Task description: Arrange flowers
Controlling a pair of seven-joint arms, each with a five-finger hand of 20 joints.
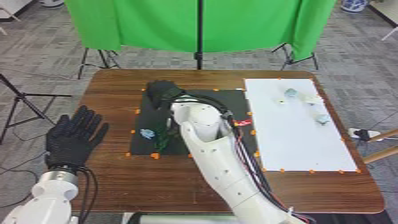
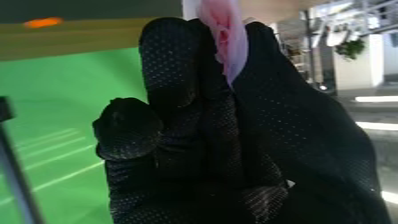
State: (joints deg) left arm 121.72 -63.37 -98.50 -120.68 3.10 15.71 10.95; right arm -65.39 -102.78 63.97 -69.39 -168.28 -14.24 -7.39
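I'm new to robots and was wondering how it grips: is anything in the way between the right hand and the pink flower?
Nothing visible stands in the way: the pink flower is pinched directly in the black glove of the right hand.

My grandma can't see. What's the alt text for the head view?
A robot's right hand in a black fabric glove is over the far left of a flat black mat, with a small blue flower-like piece nearer. Small pale flower-like pieces lie on a white board. The open, black-gloved left hand is by the brown wooden table's left edge.
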